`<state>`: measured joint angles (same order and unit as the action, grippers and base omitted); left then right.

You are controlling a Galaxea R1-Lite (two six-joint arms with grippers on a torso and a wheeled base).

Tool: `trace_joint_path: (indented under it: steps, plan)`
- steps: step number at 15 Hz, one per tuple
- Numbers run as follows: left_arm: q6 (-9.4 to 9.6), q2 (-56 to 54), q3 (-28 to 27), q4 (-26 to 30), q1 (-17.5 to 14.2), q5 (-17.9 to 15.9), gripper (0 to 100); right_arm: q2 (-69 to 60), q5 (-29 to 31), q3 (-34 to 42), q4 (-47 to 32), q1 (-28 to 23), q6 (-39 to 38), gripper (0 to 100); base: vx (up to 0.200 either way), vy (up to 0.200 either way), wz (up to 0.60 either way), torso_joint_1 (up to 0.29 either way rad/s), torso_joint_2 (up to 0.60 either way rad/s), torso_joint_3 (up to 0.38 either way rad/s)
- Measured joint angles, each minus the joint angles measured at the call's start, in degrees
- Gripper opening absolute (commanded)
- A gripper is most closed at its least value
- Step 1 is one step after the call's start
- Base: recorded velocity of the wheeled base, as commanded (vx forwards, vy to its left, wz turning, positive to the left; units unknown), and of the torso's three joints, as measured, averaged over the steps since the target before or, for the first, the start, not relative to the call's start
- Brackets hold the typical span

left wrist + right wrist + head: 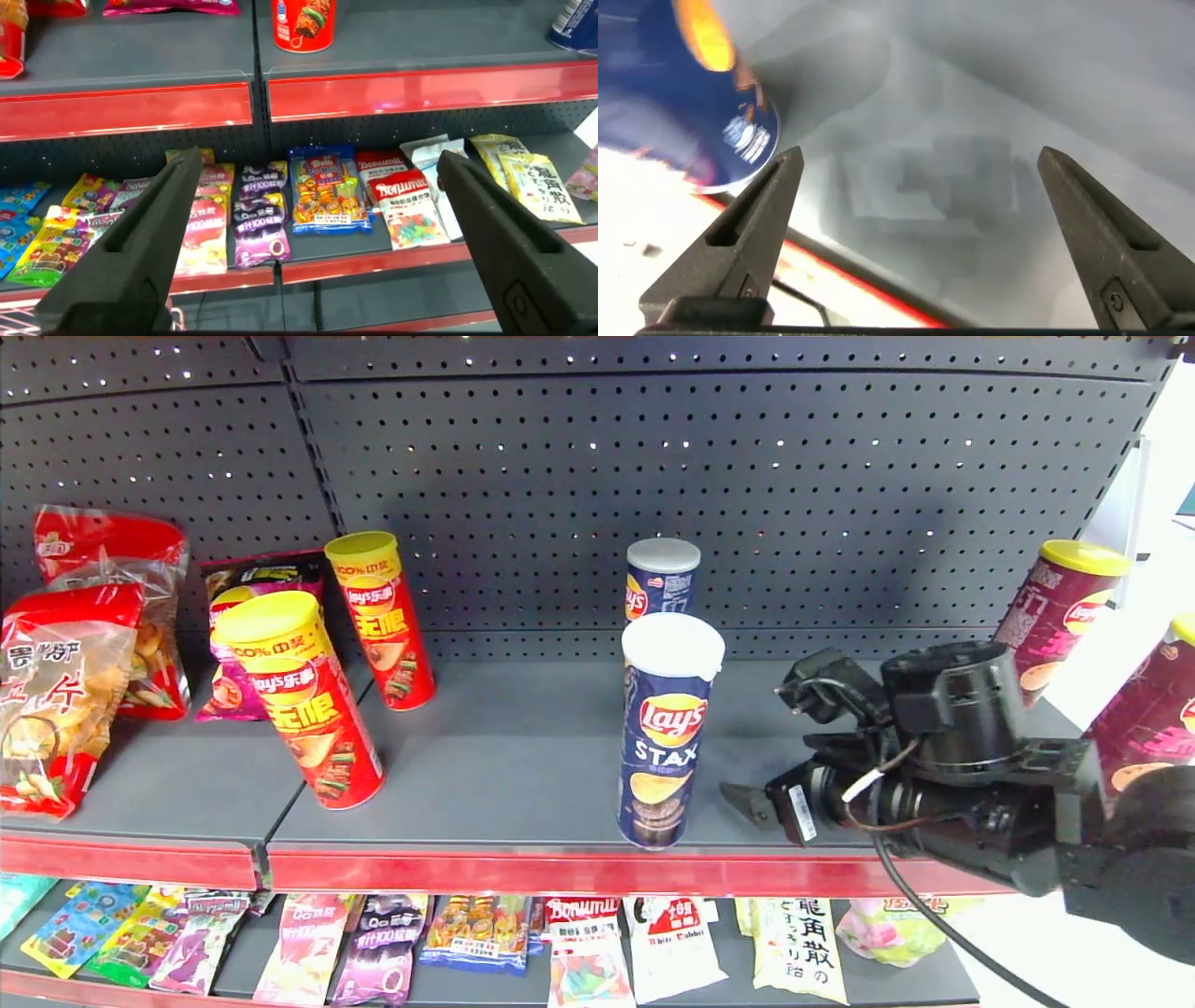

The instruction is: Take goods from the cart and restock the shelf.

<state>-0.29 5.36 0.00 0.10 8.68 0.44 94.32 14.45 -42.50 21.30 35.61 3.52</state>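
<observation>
A blue chips can point(667, 733) with a white lid stands upright near the front edge of the grey upper shelf point(504, 756). A second blue can point(661, 579) stands behind it by the back panel. My right gripper point(747, 801) hovers just right of the front can, low over the shelf's red front lip, apart from the can. In the right wrist view that gripper point(920, 154) is open with nothing between its fingers, and the blue can point(682, 93) lies off to one side. My left gripper point(320, 157) is open and empty, facing the lower shelf point(374, 261) of snack packets.
Two red cans point(303, 700) point(381, 621) stand left of centre, and snack bags point(65, 691) sit at the far left. Two maroon cans point(1060, 607) point(1153, 709) stand at the right end. Bare shelf lies between the blue cans and the maroon ones.
</observation>
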Motion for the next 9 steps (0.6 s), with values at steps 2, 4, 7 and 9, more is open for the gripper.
trace_joint_path:
  steps: [2, 4, 7, 9]
  plan:
    - [-0.02, 0.0, 0.0, 0.0, 0.0, 0.05, 100, -6.14, 0.05, 3.5, -0.04, -0.39, 0.15, 100, 0.0, 0.0, 0.0, 0.0, 0.0, 0.0]
    - [0.02, 0.0, 0.0, 0.0, 0.0, 0.0, 100, -14.74, -0.82, 8.74, -0.3, -1.77, 1.62, 100, 0.0, 0.0, 0.0, 0.0, 0.0, 0.0]
    - [0.02, 0.0, 0.0, 0.0, 0.0, 0.02, 100, -31.23, -8.81, 17.29, -1.51, -9.95, 6.7, 100, 0.0, 0.0, 0.0, 0.0, 0.0, 0.0]
    - [0.0, 0.0, 0.0, 0.0, 0.02, 0.0, 100, -43.28, -13.06, 20.83, -7.95, -18.16, 8.18, 100, 0.0, 0.0, 0.0, 0.0, 0.0, 0.0]
